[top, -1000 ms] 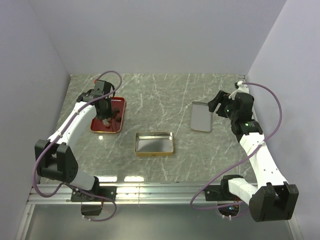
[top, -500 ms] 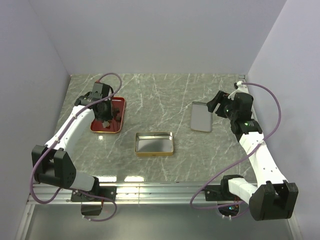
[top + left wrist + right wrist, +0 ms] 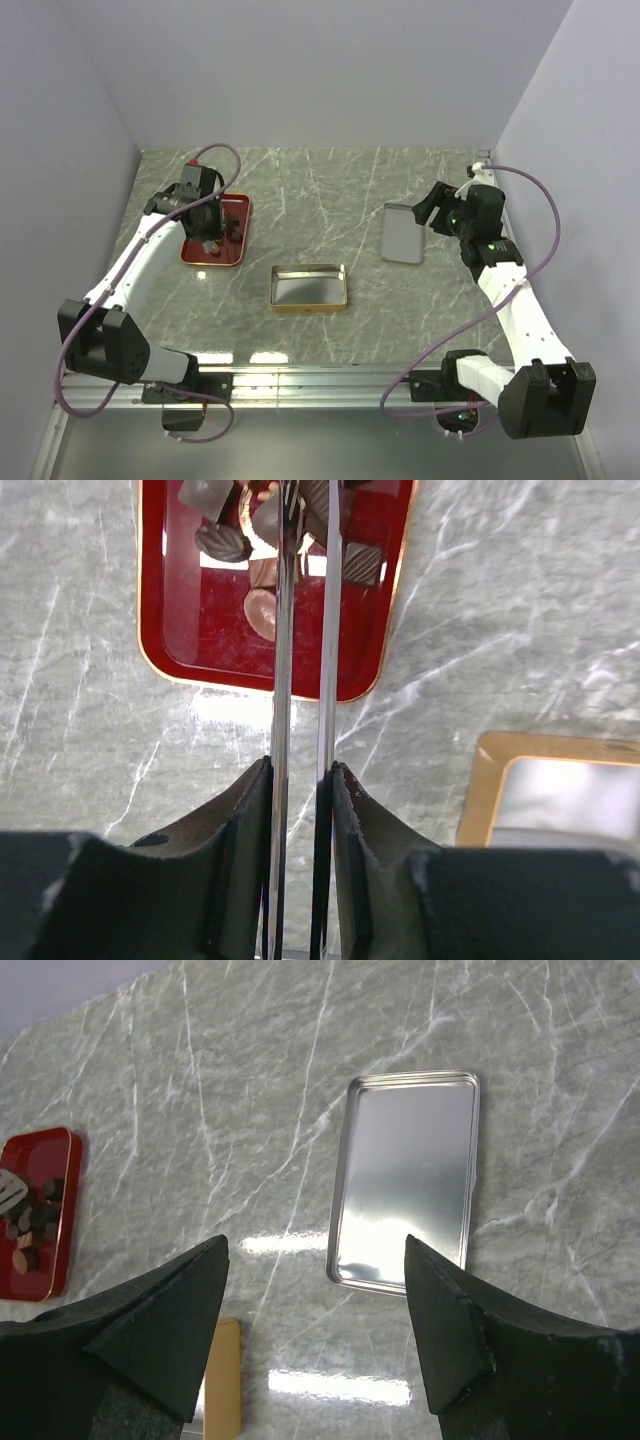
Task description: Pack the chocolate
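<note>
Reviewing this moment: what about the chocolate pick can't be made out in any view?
Left wrist: the left gripper tips reach the top edge among the chocolate; a held piece cannot be confirmed.
Top external: the left gripper hides part of the red tray; pieces too small to count.
Right wrist: the gold tin is cut off by a finger and the bottom edge.

— How did we hold the left arm [image 3: 140, 262]?
— Stretched forward, left gripper [image 3: 306, 500] pointing down, its fingers [image 3: 282, 630] almost together with a thin gap. Whether they pinched, we couldn't tell.
— And the right arm [image 3: 510, 300]?
— Elbow bent, right gripper [image 3: 315, 1250] raised and spread wide.
</note>
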`<state>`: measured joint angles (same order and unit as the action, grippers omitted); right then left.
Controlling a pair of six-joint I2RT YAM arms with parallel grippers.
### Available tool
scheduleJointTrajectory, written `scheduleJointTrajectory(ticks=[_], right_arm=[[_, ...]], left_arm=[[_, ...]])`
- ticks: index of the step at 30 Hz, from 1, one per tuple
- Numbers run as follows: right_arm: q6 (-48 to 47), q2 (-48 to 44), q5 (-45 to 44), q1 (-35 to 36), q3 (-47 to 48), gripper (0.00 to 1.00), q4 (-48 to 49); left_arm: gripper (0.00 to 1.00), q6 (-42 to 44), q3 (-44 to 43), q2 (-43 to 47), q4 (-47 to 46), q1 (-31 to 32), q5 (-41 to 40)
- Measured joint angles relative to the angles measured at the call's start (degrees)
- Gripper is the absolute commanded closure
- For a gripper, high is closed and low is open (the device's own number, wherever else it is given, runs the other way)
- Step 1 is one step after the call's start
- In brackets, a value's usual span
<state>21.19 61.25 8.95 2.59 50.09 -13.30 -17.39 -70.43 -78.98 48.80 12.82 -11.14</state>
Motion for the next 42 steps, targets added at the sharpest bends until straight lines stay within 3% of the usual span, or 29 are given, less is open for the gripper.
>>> scheduleJointTrajectory(ticks=[26, 42], right_arm=[[0.4, 1.2, 0.5, 0.1, 0.0, 0.23, 0.0], [0.4, 2.0, 0.6, 0.2, 0.0, 0.23, 0.0]], left_arm=[[0.71, 0.9, -0.8, 8.5, 2.9, 0.3, 8.2], [0.72, -1.0, 1.2, 13.7, 3.1, 7.7, 10.6]])
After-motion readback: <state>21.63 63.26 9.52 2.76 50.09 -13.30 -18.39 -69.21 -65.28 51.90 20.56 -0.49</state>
